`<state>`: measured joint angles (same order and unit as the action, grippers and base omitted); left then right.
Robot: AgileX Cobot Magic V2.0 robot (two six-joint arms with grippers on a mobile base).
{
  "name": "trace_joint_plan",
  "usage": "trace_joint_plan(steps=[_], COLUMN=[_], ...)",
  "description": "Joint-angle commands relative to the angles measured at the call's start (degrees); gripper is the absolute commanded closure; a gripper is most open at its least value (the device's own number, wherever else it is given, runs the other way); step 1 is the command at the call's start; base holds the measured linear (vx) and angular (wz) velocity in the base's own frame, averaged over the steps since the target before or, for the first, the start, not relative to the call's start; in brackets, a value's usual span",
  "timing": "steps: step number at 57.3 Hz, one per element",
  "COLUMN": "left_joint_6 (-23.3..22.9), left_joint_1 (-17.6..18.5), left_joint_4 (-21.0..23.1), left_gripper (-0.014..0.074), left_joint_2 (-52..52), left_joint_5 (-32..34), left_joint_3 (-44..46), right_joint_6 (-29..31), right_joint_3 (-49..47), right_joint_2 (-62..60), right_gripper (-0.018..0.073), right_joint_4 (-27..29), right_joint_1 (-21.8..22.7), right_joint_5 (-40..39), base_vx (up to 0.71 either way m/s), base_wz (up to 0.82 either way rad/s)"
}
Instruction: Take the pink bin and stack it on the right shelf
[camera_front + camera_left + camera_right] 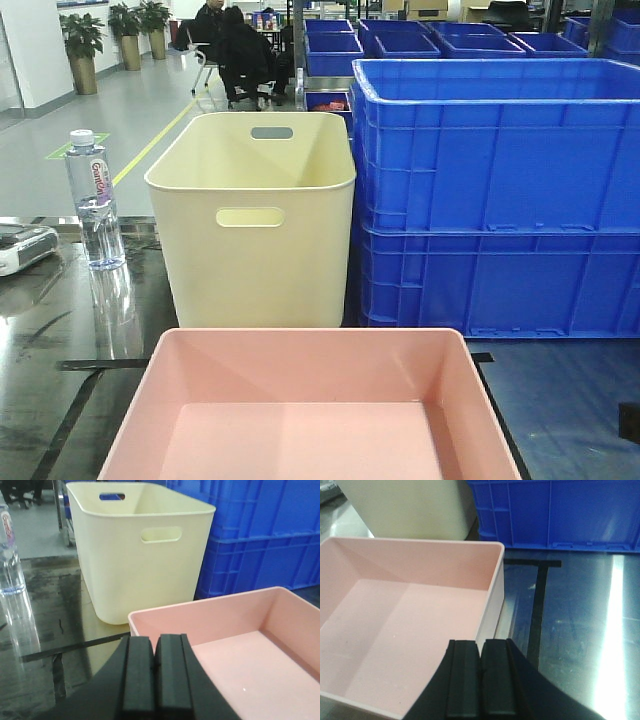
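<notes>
From both wrist views, each closed, empty gripper overlooks the pink bin.

You are looking into a warehouse-like industrial hall: stacked blue crates tower just right of the cream-yellow bin, more crates sit on racks behind it, beyond lie a floor line and potted plants.

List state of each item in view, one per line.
pink bin: empty, upright, on the dark surface
cream bin: upright, open-topped, behind the pink bin
water bottle: upright, capped
blue crates: stacked
left gripper: shut
right gripper: shut
</notes>
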<state>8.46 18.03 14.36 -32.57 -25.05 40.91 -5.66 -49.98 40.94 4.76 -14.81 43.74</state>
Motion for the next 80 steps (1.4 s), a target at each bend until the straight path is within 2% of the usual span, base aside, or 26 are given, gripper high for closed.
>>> trace_joint_plan(steps=[1,8,14,20,27,34,40,44,48,80], left_joint_6=[0.03,0.10,0.10,-0.34,-3.34,-7.29,-9.49,-11.24,-12.04,-11.98], left_joint_1=[0.39,0.39,-0.77,-6.14,-12.85,-16.15,-16.91,-16.91,-16.85,-16.85], left_joint_4=[0.43,0.42,-0.07,-1.78,-7.66,-9.34,-9.75,-9.58,-9.64,-9.64], left_gripper=[0.0605,0.0604,0.0604,0.0604,0.0604,0.0604,0.0604,0.0604,0.0604,0.0604], left_joint_2=[-0.08,0.02,3.14,9.14,18.55,27.63,34.28,33.77,33.07,32.91], left_joint_5=[4.08,4.22,7.32,12.79,17.02,20.60,23.51,27.70,22.90,22.05], left_joint_3=[1.59,1.19,-2.80,-10.91,-20.90,-31.40,-39.48,-44.02,-42.59,-42.44], right_joint_6=[0.53,0.59,0.59,0.59,0.60,0.60,0.60,0.60,0.60,0.60], right_joint_3=[-1.53,-1.53,-1.53,-1.53,-1.53,-1.53,-1.53,-1.53,-1.53,-1.53], right_joint_2=[-0.14,-0.14,-0.14,-0.14,-0.14,-0.14,-0.14,-0.14,-0.14,-0.04], right_gripper=[0.0571,0.0571,0.0571,0.0571,0.0571,0.0571,0.0571,0.0571,0.0571,0.0571], right_joint_4=[0.14,0.14,0.14,0.14,0.14,0.14,0.14,0.14,0.14,0.12], right_joint_1=[0.07,0.07,0.07,0.07,0.07,0.07,0.07,0.07,0.07,0.07], right_joint_5=[-3.31,-3.32,-3.32,-3.32,-3.26,-3.49,-3.40,-3.10,-3.04,-3.27], base_vx=[0.00,0.00,0.00,0.00,0.00,0.00,0.00,0.00,0.00,0.00], base_wz=[0.00,0.00,0.00,0.00,0.00,0.00,0.00,0.00,0.01,0.00])
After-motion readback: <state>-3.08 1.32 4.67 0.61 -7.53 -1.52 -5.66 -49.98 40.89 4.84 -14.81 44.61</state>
